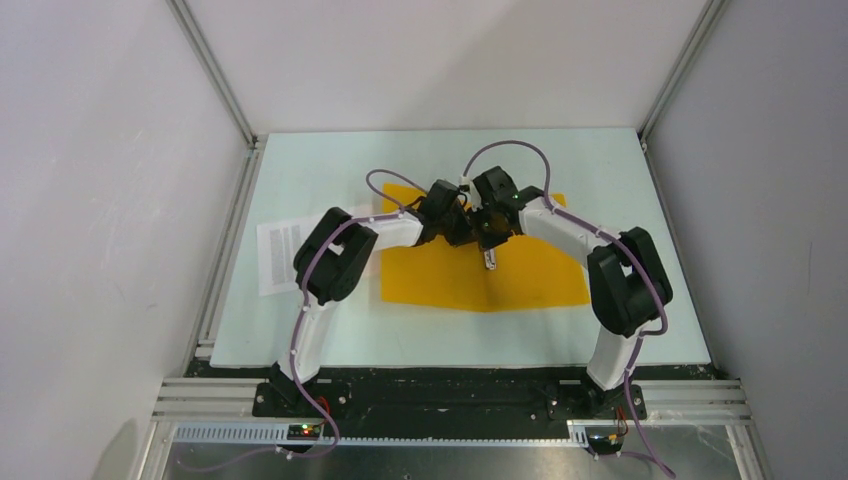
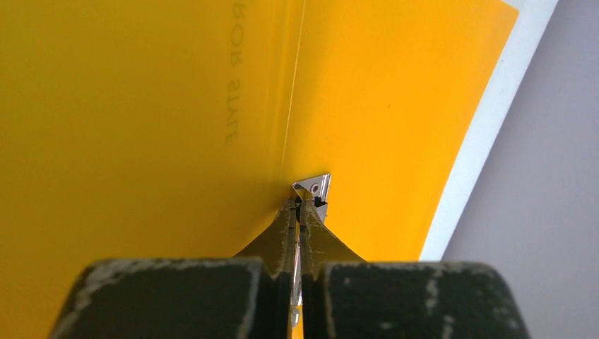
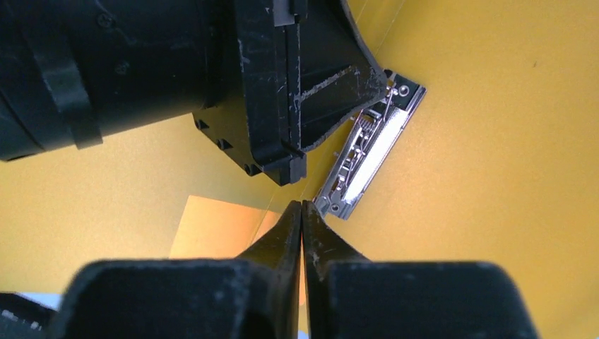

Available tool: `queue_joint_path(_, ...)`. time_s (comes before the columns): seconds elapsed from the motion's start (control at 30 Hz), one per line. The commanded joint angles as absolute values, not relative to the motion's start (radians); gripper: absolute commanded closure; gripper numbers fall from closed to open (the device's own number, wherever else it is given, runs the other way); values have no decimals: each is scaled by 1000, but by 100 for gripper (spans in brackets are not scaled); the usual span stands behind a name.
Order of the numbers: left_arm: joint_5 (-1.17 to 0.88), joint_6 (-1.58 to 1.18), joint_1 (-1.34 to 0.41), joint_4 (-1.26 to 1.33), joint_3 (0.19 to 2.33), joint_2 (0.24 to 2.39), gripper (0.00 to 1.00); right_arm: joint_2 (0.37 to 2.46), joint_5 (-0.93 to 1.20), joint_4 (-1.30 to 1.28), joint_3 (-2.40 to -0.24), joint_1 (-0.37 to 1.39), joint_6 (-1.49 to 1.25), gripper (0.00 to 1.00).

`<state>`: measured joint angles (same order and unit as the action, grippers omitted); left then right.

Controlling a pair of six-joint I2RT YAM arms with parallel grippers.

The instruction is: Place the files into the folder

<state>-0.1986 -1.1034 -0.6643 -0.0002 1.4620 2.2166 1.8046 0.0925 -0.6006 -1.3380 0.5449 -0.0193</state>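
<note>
Folder (image 1: 530, 280) open, long axis left-right | left jaws closed at clip (image 3: 367, 152) | right jaws closed

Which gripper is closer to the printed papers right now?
Left. The left gripper is at the clip in the middle of the folder; the papers lie off the folder's left edge. The right gripper is just right of it, farther from them.

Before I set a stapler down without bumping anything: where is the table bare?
Bare table: the far strip beyond the folder, and the near strip between folder and arm bases. Crowded: the folder's middle, where left tool and right tool meet at the clip; the files take the left edge.
</note>
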Motion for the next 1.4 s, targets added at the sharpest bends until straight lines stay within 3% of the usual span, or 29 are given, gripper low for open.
queue_joint_path(0.0, -201, -1193, -678, 28, 1430, 2233, 100, 1805, -14, -595, -1315, 600, -62, 100)
queue_joint_path(0.23, -219, -1225, -678, 70, 1406, 2237, 100, 1790, -93, -610, -1302, 632, -106, 100)
queue_joint_path(0.47, -192, -1253, -680, 76, 1376, 2215, 100, 1627, -124, -538, -1183, 654, -166, 100)
queue_joint_path(0.77, -144, -1380, -701, 28, 1323, 2206, 100, 1720, -166, -499, -1159, 683, -160, 83)
queue_joint_path(0.87, -144, -1398, -706, 24, 1314, 2210, 100, 1730, -207, -466, -1158, 680, -134, 71)
queue_joint_path(1.0, -141, -1376, -711, 27, 1333, 2208, 100, 1737, -236, -449, -1158, 676, -118, 67)
queue_joint_path(1.37, -134, -1307, -712, 25, 1366, 2197, 100, 1769, -249, -425, -1157, 658, -111, 79)
